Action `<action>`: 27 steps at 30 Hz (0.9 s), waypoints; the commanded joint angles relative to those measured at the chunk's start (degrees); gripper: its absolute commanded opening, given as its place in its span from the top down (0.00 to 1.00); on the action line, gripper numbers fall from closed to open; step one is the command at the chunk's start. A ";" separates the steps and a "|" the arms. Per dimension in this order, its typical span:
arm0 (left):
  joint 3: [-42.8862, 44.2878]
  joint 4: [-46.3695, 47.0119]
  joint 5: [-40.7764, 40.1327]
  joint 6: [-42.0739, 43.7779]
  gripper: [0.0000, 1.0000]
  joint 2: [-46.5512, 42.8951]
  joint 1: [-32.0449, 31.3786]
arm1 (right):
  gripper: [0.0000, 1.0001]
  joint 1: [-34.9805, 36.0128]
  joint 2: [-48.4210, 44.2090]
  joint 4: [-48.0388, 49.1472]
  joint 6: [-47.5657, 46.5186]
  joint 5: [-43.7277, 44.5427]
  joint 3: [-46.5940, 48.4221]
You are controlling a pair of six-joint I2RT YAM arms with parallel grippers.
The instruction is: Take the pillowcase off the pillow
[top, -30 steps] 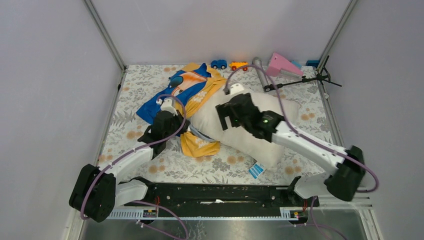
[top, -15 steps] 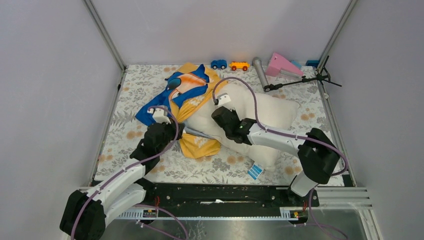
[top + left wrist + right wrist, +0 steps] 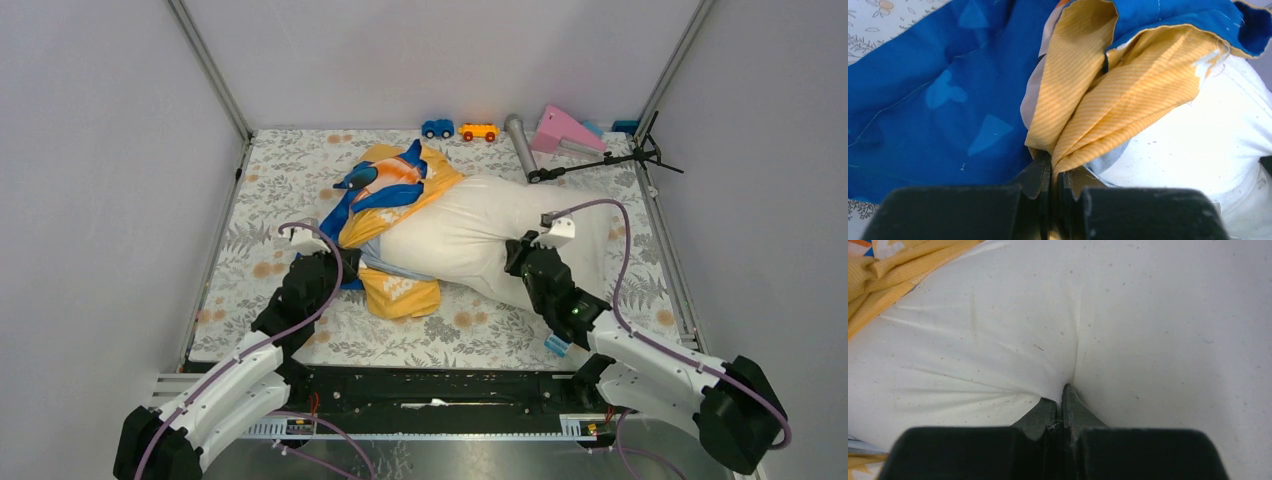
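The off-white pillow (image 3: 470, 235) lies across the middle of the floral cloth, bare over most of its length. The pillowcase (image 3: 395, 190), yellow-orange with a blue printed side, is bunched over the pillow's left end, with a flap (image 3: 405, 295) on the cloth. My left gripper (image 3: 343, 263) is shut on a yellow fold of the pillowcase (image 3: 1088, 110) at the pillow's near-left; its blue side (image 3: 938, 100) spreads to the left. My right gripper (image 3: 520, 257) pinches a pucker of pillow fabric (image 3: 1148, 330) at the near right, jaws shut.
Along the back edge stand a blue toy car (image 3: 437, 128), an orange toy car (image 3: 478, 131), a grey cylinder (image 3: 519, 140), a pink wedge (image 3: 565, 130) and a black tripod (image 3: 600, 160). A small blue-and-white pack (image 3: 557, 346) lies under my right arm. Grey walls enclose three sides.
My right gripper went from open over the pillow's left part to shut on its near-right. My left arm drew back toward me with the pillowcase; more pillow shows.
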 commanded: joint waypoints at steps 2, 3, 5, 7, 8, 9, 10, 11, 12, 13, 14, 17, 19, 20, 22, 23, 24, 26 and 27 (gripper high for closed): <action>-0.60 -4.37 -24.53 -2.45 1.00 -3.70 2.83 | 1.00 -5.55 -7.94 -0.61 4.36 23.20 -5.33; -0.52 -5.45 -26.19 -3.26 1.00 -4.45 2.83 | 1.00 -5.52 -8.67 -0.61 4.74 24.12 -5.73; -0.15 -9.02 -31.13 -6.95 1.00 -5.86 2.75 | 1.00 -5.58 -10.45 -1.25 6.26 26.34 -6.75; 0.52 -14.80 -36.49 -12.18 1.00 -7.19 2.62 | 1.00 -5.52 -12.36 -1.40 7.49 28.58 -7.78; 1.06 -18.26 -39.19 -15.59 1.00 -7.91 2.51 | 1.00 -5.50 -13.33 -1.40 8.17 29.64 -8.35; 1.63 -21.41 -41.35 -19.24 1.00 -8.51 2.44 | 1.00 -5.51 -14.06 -1.40 8.83 30.52 -8.85; 1.95 -23.49 -42.99 -21.70 1.00 -8.96 2.33 | 1.00 -5.51 -14.68 -1.36 9.39 31.10 -9.24; 2.07 -24.50 -43.76 -23.09 1.00 -9.44 2.24 | 1.00 -5.54 -15.04 -1.09 9.51 31.13 -9.55; 1.93 -24.40 -43.85 -23.39 1.00 -9.82 2.15 | 1.00 -5.55 -15.23 -0.77 9.50 31.07 -9.74; 1.76 -24.11 -43.46 -23.54 1.00 -9.93 2.13 | 1.00 -5.54 -15.26 -0.73 9.42 31.04 -9.73; 1.70 -23.80 -43.18 -23.42 1.00 -9.86 2.13 | 1.00 -5.52 -15.16 -0.69 9.44 30.98 -9.69; 1.89 -22.73 -42.13 -22.62 1.00 -8.94 2.13 | 1.00 -5.53 -15.22 -0.62 9.49 30.63 -9.61; 2.31 -22.59 -41.89 -21.91 0.99 -7.92 2.13 | 1.00 -5.54 -15.53 -0.14 8.94 30.52 -9.83; 2.53 -22.87 -42.00 -21.84 0.99 -7.67 2.12 | 1.00 -5.53 -15.84 -0.09 8.89 30.56 -9.93; 3.02 -24.39 -42.94 -22.95 0.99 -7.60 2.05 | 1.00 -5.55 -16.68 -0.13 8.72 31.13 -10.21; 3.36 -25.94 -44.03 -24.54 0.99 -7.71 2.04 | 1.00 -5.51 -17.20 -0.09 8.50 31.97 -10.41; 3.75 -28.38 -45.39 -27.00 0.98 -8.12 2.04 | 1.00 -5.57 -18.20 -0.08 8.14 33.09 -10.62; 4.79 -37.18 -49.18 -36.01 0.96 -8.92 1.89 | 1.00 -5.50 -20.30 -1.26 8.21 36.45 -10.74; 5.27 -41.15 -51.02 -41.57 0.95 -9.18 1.76 | 1.00 -5.51 -21.47 -2.40 8.89 37.82 -10.93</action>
